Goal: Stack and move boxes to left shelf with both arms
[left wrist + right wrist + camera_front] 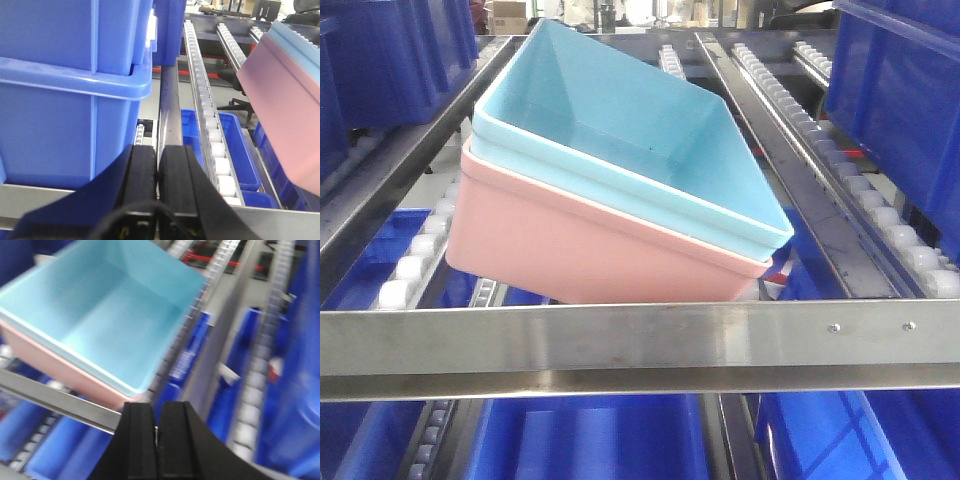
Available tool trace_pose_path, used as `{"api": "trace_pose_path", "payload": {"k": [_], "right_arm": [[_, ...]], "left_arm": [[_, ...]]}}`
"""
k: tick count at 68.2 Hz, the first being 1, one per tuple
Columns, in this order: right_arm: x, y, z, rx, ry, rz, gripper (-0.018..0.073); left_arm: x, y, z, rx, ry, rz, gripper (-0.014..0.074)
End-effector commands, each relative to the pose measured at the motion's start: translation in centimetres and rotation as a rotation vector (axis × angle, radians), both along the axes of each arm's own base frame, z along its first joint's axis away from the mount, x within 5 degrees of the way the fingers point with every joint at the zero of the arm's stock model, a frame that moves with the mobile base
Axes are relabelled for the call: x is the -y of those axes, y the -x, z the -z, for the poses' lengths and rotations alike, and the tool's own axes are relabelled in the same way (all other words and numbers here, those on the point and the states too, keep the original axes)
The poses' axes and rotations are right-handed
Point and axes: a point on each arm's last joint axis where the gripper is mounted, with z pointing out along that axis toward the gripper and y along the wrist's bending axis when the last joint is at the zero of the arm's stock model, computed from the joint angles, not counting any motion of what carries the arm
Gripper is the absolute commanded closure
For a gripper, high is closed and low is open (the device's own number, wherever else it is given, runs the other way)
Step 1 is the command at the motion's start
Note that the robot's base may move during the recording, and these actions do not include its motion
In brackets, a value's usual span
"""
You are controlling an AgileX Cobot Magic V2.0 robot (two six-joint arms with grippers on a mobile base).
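Both grippers are seen with their jaws pressed together and nothing held between them: the left gripper (158,172) is poised before a steel rail beside a dark blue bin (70,90), and the right gripper (157,427) is set apart from the boxes. The light blue box (630,130) is nested in the pink box (580,255). The pair is tilted and skewed on the middle of the shelf (620,345), behind its front bar, between lanes of white rollers (415,260).

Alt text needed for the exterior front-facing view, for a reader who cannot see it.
A light blue tub nested inside a salmon pink tub sits askew on a steel roller shelf, just behind its front bar. Dark blue bins stand on either side and below; no gripper is visible.
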Motion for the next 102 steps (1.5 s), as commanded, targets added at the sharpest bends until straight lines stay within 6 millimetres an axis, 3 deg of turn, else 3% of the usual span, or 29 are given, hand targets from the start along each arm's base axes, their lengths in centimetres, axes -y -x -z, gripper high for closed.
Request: {"api": "trace_pose_path", "payload": {"k": [1, 13, 31, 102], "right_arm": [[0.8, -0.5, -1.0, 0.111, -0.022, 0.095, 0.0524], [3.3, 0.3, 2.5, 0.168, -0.021, 0.350, 0.0524], [3.9, 2.9, 8.3, 0.247, -0.028, 0.431, 0.0524], [3.9, 3.2, 8.4, 0.243, -0.024, 0.428, 0.0524]], "left_arm": [[-0.1, 0.0, 0.1, 0.078, 0.007, -0.012, 0.0599], [-0.1, 0.0, 0.1, 0.078, 0.007, -0.012, 0.0599], [-0.1, 0.0, 0.1, 0.078, 0.007, -0.012, 0.0599], [-0.1, 0.0, 0.1, 0.076, 0.007, -0.012, 0.0599]]}}
